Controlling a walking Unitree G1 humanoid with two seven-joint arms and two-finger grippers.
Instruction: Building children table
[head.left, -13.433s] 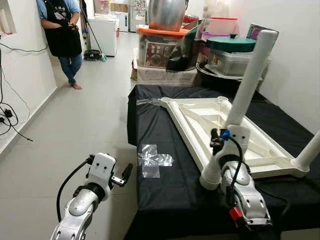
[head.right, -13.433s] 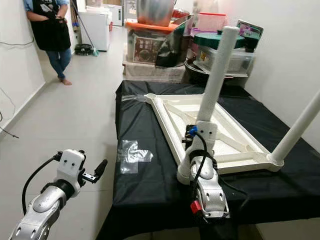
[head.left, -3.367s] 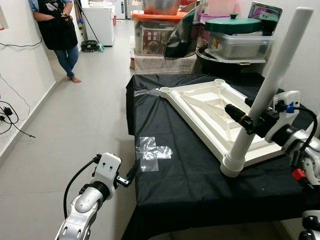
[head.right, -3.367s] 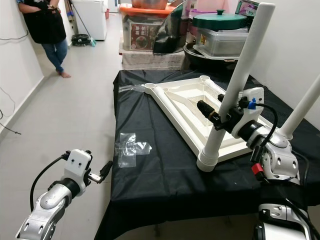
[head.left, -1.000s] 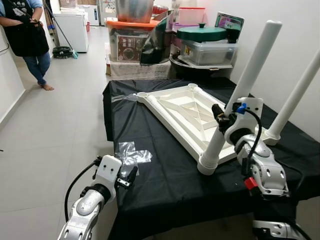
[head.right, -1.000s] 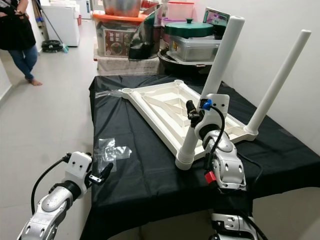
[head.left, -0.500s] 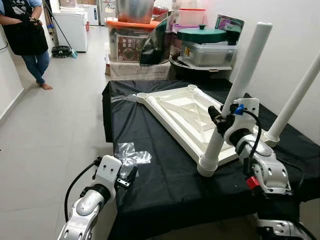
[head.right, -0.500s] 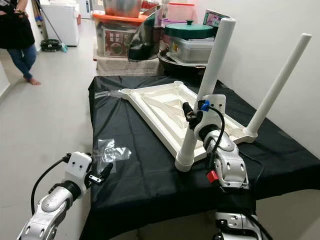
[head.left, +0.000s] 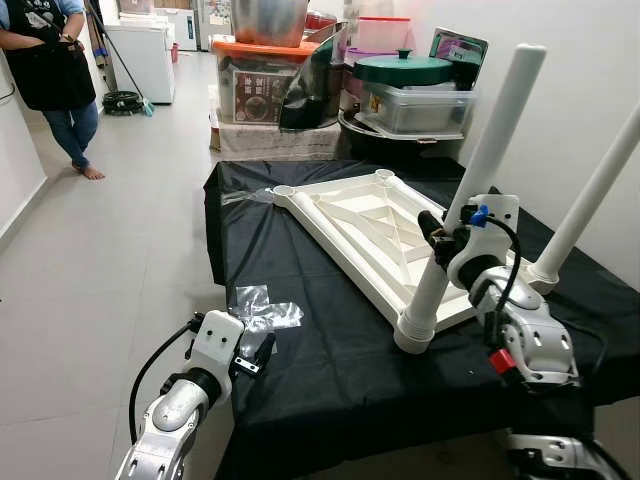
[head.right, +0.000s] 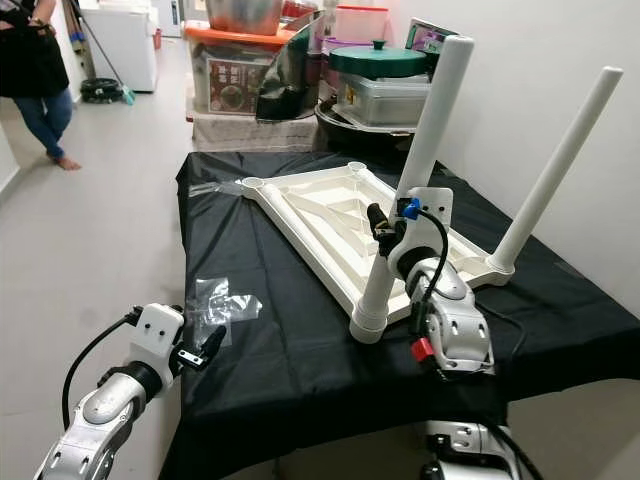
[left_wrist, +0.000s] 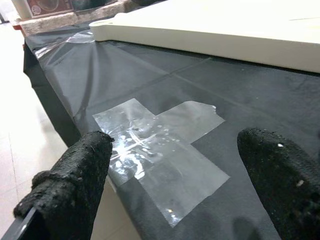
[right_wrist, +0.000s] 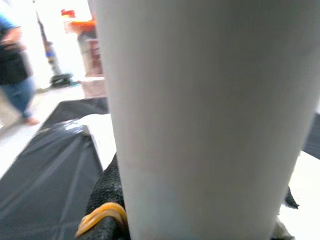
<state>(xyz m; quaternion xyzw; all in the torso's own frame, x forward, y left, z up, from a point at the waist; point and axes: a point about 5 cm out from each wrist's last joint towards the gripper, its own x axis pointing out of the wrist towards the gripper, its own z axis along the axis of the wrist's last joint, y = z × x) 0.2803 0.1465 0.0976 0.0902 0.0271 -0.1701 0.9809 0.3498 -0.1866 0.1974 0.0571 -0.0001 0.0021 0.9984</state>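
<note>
The right gripper (head.left: 437, 232) is clamping the leg (head.left: 470, 190) at the tabletop's (head.left: 365, 225) near corner. The left gripper (left_wrist: 175, 165) is hanging wide open by the cloth's (head.right: 290, 370) left edge, its wrist view showing tape (left_wrist: 160, 150).

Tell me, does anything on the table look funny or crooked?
The white leg in the right gripper stands about straight in the upside-down tabletop's corner. Crumpled clear tape lies on the black cloth.

Person (head.left: 52, 75) cut off at frame top; far table leg (head.left: 590, 195) cropped by right edge.
</note>
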